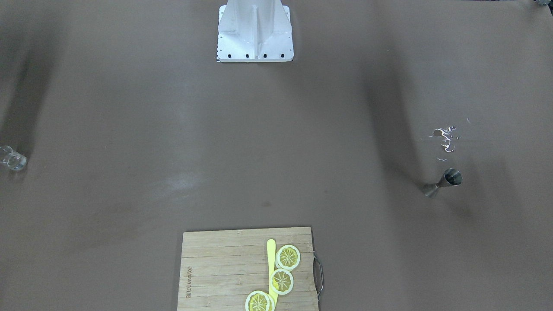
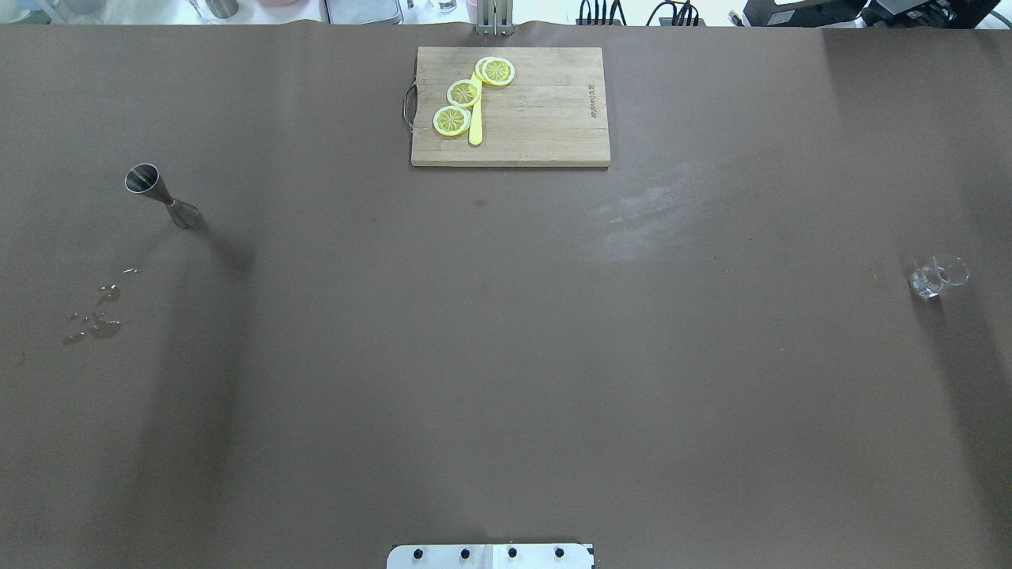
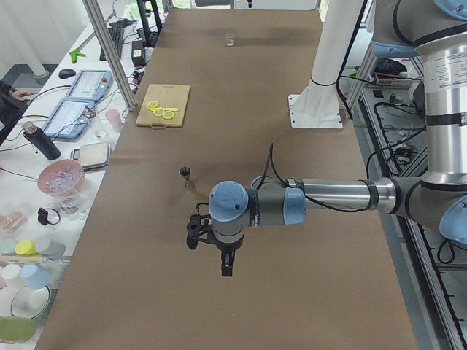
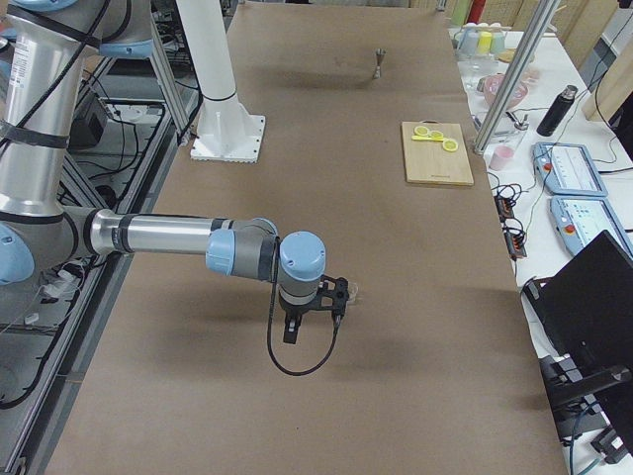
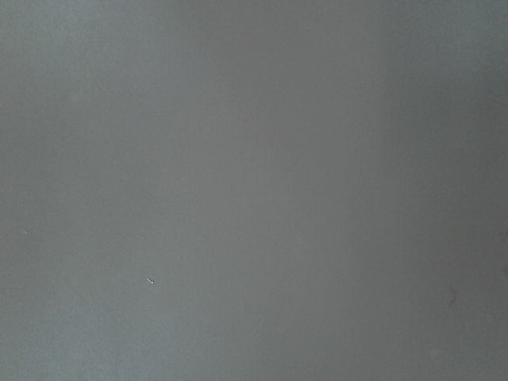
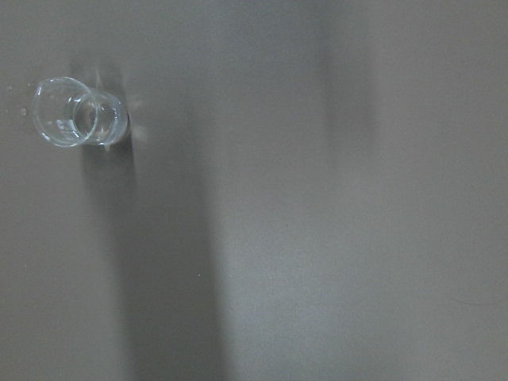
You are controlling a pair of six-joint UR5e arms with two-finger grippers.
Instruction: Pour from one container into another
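Note:
The steel jigger (image 2: 162, 196) stands upright on the brown table, on my left side; it also shows as the jigger (image 1: 443, 183) and the jigger (image 3: 185, 173). The clear glass (image 2: 937, 276) stands far off on my right side and appears top left in the right wrist view as the glass (image 6: 78, 121). My left gripper (image 3: 195, 233) hangs above the table, nearer the left camera than the jigger and apart from it. My right gripper (image 4: 336, 295) hangs above the table by the glass. I cannot tell whether either is open or shut. The left wrist view holds only bare table.
A small water spill (image 2: 99, 316) lies near the jigger. A wooden cutting board (image 2: 545, 111) with lemon slices (image 2: 465, 93) and a yellow knife (image 2: 475, 126) sits at the far middle edge. The robot's base plate (image 2: 490, 555) is at the near edge.

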